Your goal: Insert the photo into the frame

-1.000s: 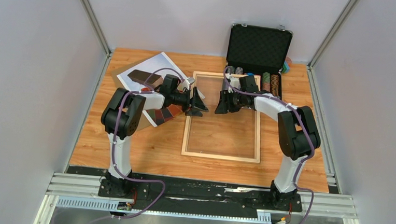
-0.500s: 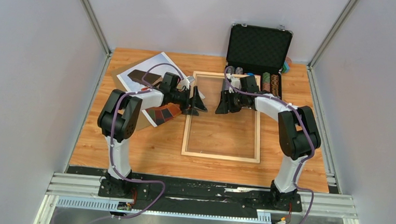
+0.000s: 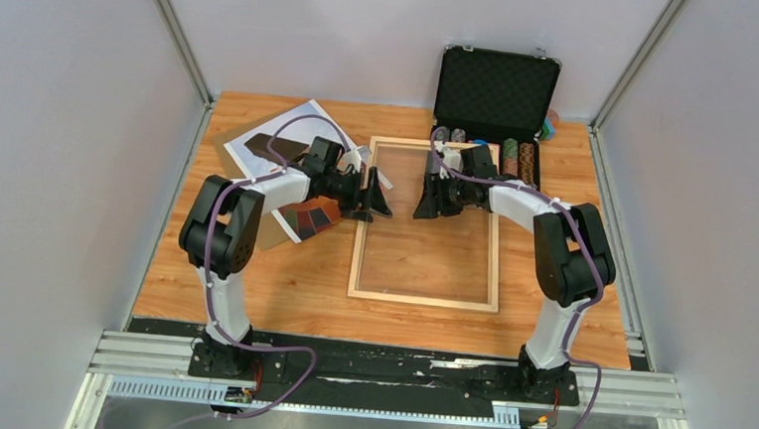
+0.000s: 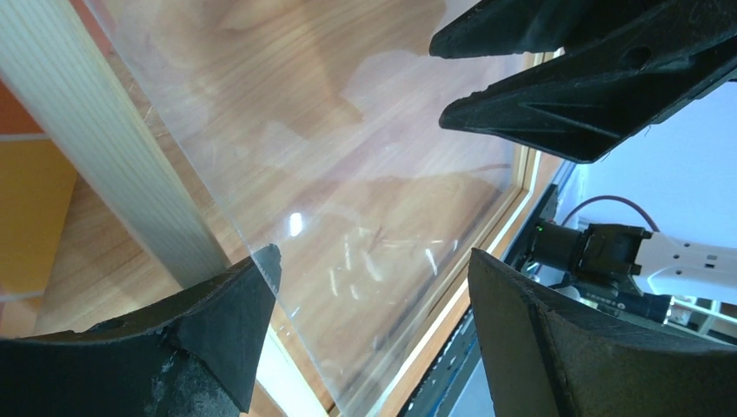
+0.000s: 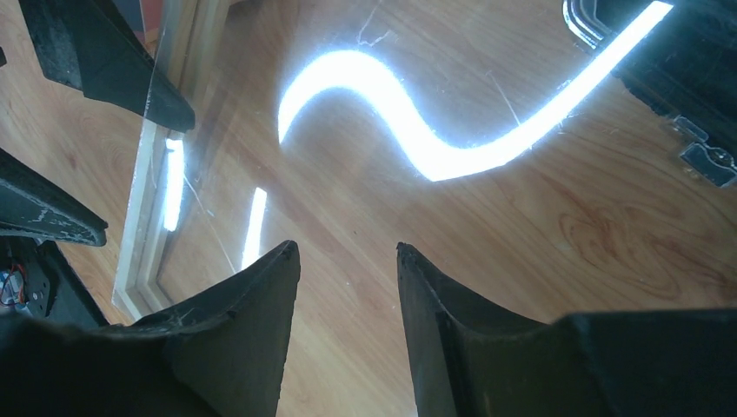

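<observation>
The frame (image 3: 358, 258) of light wood lies flat mid-table, its clear pane (image 3: 423, 252) showing the tabletop through it. The photo (image 3: 291, 128) lies to its left, face up and partly hidden under my left arm. My left gripper (image 3: 377, 196) is open at the frame's left rail. In the left wrist view its jaws (image 4: 374, 256) stand wide, with the pane's (image 4: 348, 156) edge running between them beside the rail (image 4: 113, 165). My right gripper (image 3: 428, 200) faces it over the pane, and the right wrist view shows it (image 5: 346, 248) open with nothing between the fingers.
An open black chip case (image 3: 496, 87) with several chip stacks stands at the back right, close behind the frame's far corner. A brown backing board (image 3: 232, 149) pokes out under the photo at the left. Metal posts and white walls close in the table.
My left gripper's jaws have spread wider and its elbow has swung slightly left. The right arm and the frame have not moved.
</observation>
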`<control>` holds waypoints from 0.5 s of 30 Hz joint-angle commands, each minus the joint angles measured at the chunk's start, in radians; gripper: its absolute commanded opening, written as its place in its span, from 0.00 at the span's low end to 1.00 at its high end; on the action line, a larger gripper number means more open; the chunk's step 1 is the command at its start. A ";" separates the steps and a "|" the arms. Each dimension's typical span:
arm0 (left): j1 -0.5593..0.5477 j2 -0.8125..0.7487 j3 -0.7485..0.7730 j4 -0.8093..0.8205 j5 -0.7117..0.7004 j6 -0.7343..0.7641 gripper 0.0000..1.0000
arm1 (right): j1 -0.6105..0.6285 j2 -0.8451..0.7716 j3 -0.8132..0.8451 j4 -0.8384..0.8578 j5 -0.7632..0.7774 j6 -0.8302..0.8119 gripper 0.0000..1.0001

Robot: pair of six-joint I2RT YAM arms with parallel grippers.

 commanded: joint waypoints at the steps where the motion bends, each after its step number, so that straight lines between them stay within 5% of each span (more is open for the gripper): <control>1: 0.006 -0.086 0.043 -0.079 -0.058 0.085 0.88 | -0.008 -0.029 -0.017 -0.003 0.026 -0.009 0.49; 15: 0.018 -0.177 0.099 -0.198 -0.116 0.181 0.88 | -0.008 -0.030 -0.016 0.000 0.022 -0.006 0.49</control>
